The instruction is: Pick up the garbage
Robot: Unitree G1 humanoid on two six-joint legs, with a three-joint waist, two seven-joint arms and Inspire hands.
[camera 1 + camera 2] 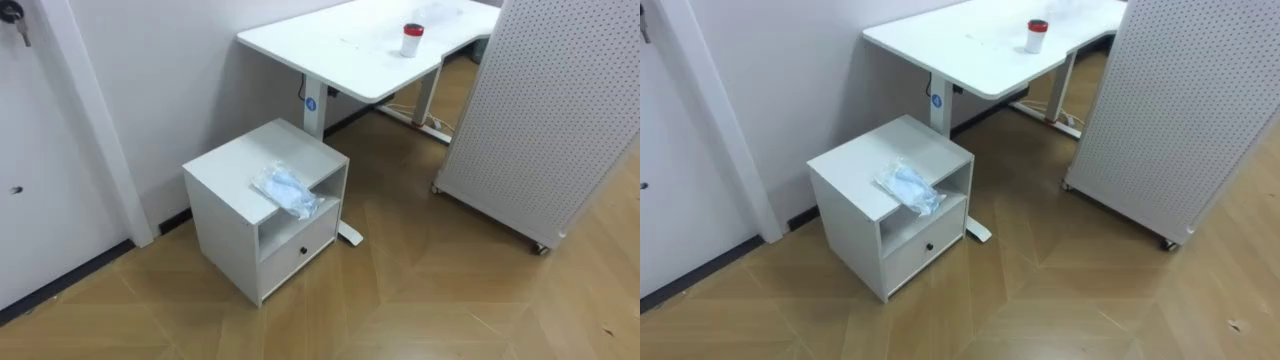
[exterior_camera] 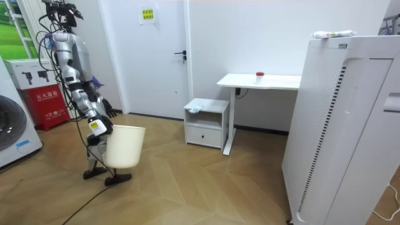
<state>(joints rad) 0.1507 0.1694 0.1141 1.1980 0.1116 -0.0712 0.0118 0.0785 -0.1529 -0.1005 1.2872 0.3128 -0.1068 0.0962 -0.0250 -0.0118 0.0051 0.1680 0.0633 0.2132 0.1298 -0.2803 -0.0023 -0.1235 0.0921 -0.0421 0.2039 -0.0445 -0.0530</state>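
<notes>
The garbage, a crumpled clear plastic bag (image 1: 287,188), is seen lying on top of a low white cabinet (image 1: 232,162), at the front edge above the open shelf, with 1 drawer below it. It is touched by nothing and is not yet picked.

In the room view the robot is seen standing on the wooden floor well apart from the cabinet, turned towards it, with a cream waste bin (image 2: 125,147) hanging in front of its legs. The bin is judged to be carried so that the bag can be dropped straight in once the cabinet is reached. 2 hands are shown close together at the bin's near rim: a lower hand (image 2: 97,127) at the rim itself and an upper hand (image 2: 107,111) just above it. Which is left and which is right cannot be told, but the left hand is open and the right hand is shut, so the bin is judged to be borne by the right hand.

Beside the cabinet a white desk (image 1: 330,45) is placed against the wall, with a red-capped cup (image 1: 412,38) on it. A perforated white panel (image 1: 540,110) on wheels is stood to the right, leaving a clear approach. The walk to the cabinet is judged to be the step in hand.
</notes>
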